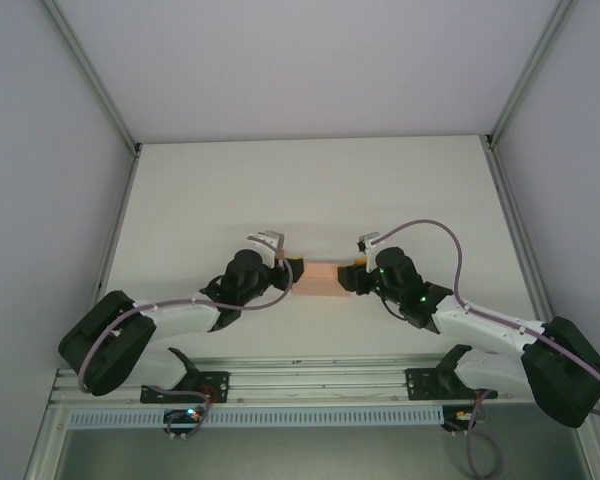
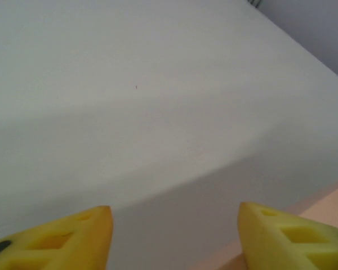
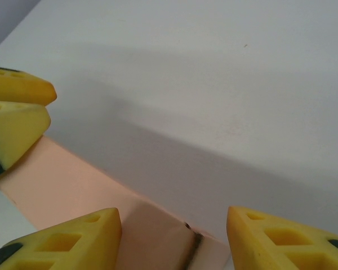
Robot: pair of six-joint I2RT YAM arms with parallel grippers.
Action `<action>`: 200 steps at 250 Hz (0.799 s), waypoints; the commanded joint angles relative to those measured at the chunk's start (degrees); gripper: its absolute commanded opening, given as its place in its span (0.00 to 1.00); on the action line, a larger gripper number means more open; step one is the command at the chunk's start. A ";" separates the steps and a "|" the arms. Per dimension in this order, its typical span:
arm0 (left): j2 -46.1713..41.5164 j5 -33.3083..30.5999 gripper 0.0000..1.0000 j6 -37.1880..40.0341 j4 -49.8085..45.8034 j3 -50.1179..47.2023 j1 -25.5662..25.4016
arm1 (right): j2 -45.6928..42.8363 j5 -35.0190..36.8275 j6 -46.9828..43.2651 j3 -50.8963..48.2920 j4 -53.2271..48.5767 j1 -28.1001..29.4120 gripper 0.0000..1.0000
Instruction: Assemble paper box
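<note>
Yellow fingertips (image 3: 67, 239) sit at the bottom of the right wrist view, spread wide apart. The right claw (image 3: 174, 239) is released and grips nothing. One end of the paper box (image 3: 73, 185), thin salmon-pink cardboard with a crease, runs between them. Whether either fingertip touches it cannot be told.

The left claw (image 2: 174, 239) is likewise spread and released, with a sliver of pink cardboard just beside its right-hand fingertip.

From above, the two claws face each other across the box, the left claw (image 1: 288, 272) at one short end and the right claw (image 1: 352, 275) at the other. The box lies near the middle of the pale table (image 1: 230, 190), somewhat toward the near edge.

The step in hand looks like squaring or folding the box ends. It would go best with one claw bracing its end while the other presses slowly along the crease. The cardboard looks thin, so an uneven squeeze could buckle it.
</note>
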 commanded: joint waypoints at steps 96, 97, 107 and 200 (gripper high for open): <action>-7.35 6.69 1.00 3.51 -21.09 5.86 5.06 | 1.08 -1.30 -3.46 9.52 -14.13 -0.64 0.64; -7.46 6.78 1.00 3.56 -21.18 5.92 5.04 | 1.03 -1.37 -3.60 9.54 -14.13 -0.64 0.65; -7.93 7.42 1.00 3.61 -21.97 6.45 5.34 | 0.77 -2.31 -5.36 9.79 -14.29 -0.80 0.67; -13.74 -0.18 1.00 -0.76 -37.53 12.25 11.77 | 4.87 -26.35 -41.72 22.96 -32.04 -1.35 1.00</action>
